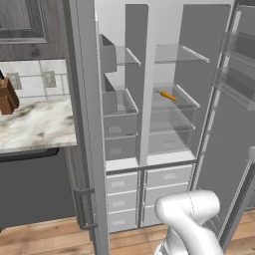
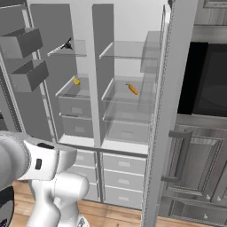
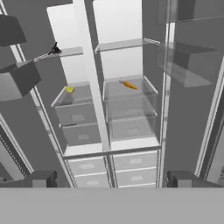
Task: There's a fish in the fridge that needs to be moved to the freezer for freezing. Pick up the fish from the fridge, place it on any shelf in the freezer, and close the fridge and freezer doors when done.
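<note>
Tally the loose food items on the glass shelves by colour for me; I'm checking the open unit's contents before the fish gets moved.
Dark grey-black: 1, the fish on the upper shelf of the left compartment.
Yellow: 1, a small yellow item on the shelf below it.
Orange: 1, a carrot-like stick in the right compartment.
Total: 3

Black fish [image 3: 55, 49], orange carrot [image 3: 129, 85], grey drawers [image 3: 87, 166].
</note>
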{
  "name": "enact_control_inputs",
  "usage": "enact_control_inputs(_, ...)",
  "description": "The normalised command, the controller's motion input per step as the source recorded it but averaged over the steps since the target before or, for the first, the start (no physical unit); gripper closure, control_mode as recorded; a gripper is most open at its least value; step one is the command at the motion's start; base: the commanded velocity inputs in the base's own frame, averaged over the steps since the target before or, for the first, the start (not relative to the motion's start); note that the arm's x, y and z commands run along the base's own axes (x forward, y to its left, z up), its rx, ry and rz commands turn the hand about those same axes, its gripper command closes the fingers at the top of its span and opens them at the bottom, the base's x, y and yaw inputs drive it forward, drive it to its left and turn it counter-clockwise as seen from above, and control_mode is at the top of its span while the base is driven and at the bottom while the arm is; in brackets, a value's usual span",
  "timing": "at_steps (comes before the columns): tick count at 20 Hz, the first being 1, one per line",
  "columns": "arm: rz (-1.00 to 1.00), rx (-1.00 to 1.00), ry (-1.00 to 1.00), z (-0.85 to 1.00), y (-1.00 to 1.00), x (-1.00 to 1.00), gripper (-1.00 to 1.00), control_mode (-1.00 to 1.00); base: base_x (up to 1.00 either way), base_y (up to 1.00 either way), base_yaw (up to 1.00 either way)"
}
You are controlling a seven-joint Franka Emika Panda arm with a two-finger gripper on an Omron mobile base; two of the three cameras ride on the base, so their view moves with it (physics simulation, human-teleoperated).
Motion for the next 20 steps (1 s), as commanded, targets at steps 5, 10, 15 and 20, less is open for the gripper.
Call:
enact_control_inputs(5,0.0,0.0,-0.06,-0.02,-0.62,0.0,-1.0,-1.0,0.0,0.0,0.0)
enact_control_inputs(10,0.0,0.0,-0.15,-0.05,-0.58,0.0,-1.0,-1.0,0.0,0.0,0.0)
enact_control_inputs(15,0.0,0.0,-0.28,-0.03,-0.46,0.0,-1.0,-1.0,0.0,0.0,0.0)
enact_control_inputs(20,0.0,0.0,-0.16,0.0,-0.44,0.0,-1.0,-1.0,0.0,0.0,0.0)
